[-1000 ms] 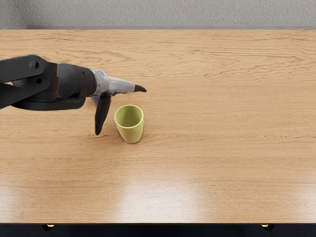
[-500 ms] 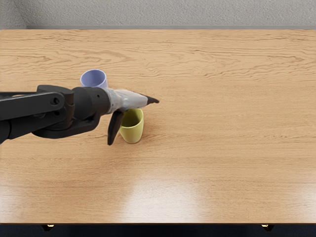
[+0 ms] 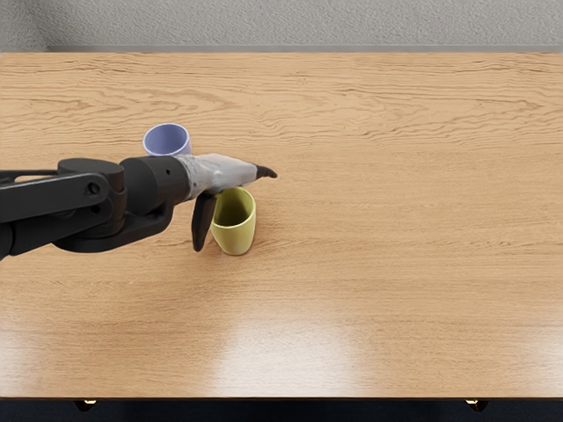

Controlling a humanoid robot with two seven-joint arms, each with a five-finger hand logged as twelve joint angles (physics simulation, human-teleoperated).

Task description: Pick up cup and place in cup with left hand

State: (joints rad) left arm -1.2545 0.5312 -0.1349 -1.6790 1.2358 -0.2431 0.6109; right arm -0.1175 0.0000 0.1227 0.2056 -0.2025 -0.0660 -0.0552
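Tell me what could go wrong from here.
The left hand overlaps the rim of the yellow-green cup, thumb pointing down beside it: lowering might tip the cup. The wrist hides part of the blue cup; clearance is unreadable, so a sideways move could bump it.

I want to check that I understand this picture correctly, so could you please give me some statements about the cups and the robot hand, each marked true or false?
1. A blue cup and a yellow-green cup are in view. True.
2. The blue cup is inside the yellow-green cup. False: the two cups are apart.
3. The left arm hides part of the blue cup. True.
4. The left hand is closed around the blue cup. False: it is open and holds nothing, beside the yellow-green cup in this view.
5. The yellow-green cup lies on its side. False: it is upright, with its opening up.
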